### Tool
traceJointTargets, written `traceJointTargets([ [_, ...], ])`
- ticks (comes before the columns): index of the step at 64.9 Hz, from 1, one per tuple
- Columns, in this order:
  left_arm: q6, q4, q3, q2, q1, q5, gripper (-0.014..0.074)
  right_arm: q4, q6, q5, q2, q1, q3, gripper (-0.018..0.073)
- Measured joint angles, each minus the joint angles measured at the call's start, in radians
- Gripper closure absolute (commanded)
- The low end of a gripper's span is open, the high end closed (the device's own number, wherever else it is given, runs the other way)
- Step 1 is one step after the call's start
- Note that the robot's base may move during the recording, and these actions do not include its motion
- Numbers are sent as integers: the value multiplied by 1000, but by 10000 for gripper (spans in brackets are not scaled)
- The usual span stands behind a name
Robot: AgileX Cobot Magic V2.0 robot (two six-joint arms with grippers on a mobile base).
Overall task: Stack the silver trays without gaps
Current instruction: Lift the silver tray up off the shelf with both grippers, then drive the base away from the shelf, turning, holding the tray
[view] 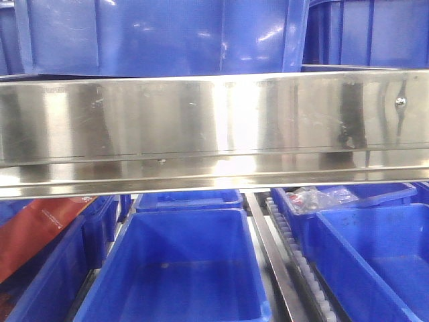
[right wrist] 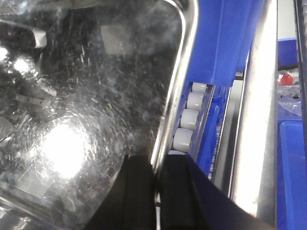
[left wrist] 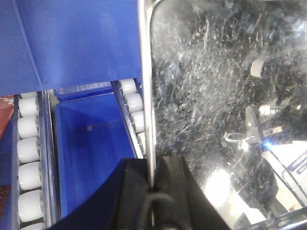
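Left wrist view: left gripper (left wrist: 153, 172) pinches the left rim of the silver tray (left wrist: 216, 86), tray spreading right of it. Right gripper (right wrist: 157, 170) clamps the opposite rim, tray on its left. Blue bin (left wrist: 91, 143) and white rollers (right wrist: 189, 120) show past the rims.

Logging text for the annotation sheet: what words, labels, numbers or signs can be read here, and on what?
Red packet: pale print, too blurred to read.
White label seen at the right edge of the silver tray: blue marks, too small to read.
Nothing else bears readable text.
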State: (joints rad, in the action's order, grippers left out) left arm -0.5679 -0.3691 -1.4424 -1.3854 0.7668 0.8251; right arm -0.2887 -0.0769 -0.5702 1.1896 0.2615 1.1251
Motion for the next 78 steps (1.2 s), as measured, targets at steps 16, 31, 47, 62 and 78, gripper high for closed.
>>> traceJointTargets([
  [16, 0, -2, 0, 0, 0, 0, 616, -1, -2, 4, 0, 0, 0, 627],
  [31, 0, -2, 0, 0, 0, 0, 616, -1, -3, 4, 0, 0, 0, 627],
  [47, 0, -4, 0, 0, 0, 0, 616, -1, -3, 4, 0, 0, 0, 627],
  [62, 0, -4, 0, 0, 0, -2, 616, -1, -3, 4, 0, 0, 0, 627],
  [78, 0, -4, 0, 0, 0, -4, 616, -1, -3, 4, 0, 0, 0, 627],
])
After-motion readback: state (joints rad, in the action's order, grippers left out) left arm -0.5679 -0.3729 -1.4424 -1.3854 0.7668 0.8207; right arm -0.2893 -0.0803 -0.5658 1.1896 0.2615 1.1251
